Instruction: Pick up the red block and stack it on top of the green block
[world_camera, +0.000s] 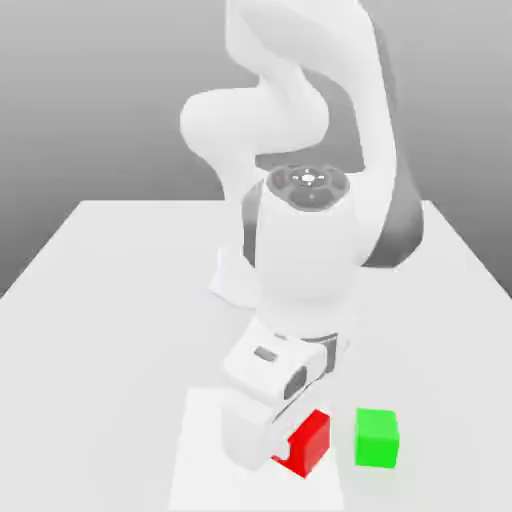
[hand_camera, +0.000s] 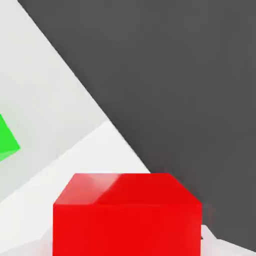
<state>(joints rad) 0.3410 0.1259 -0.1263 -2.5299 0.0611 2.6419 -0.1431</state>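
Red block (world_camera: 316, 443) was found between the jaws of the gripper (hand_camera: 127, 237), which were clamped on its opposite sides, at the white patch (world_camera: 205, 485); whether it touched the surface could not be determined. Green block (world_camera: 376, 438) stood near it, apart, toward the exterior view's right, upright on the pale table (world_camera: 110, 310).

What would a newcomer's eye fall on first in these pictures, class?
Most likely the red block, vivid against the pale table at the hand, and large in the hand view. Next, perhaps, the green block, just beside it towards the exterior view's right. The big white robot arm also stands out, reaching down from above through the middle of the exterior view.
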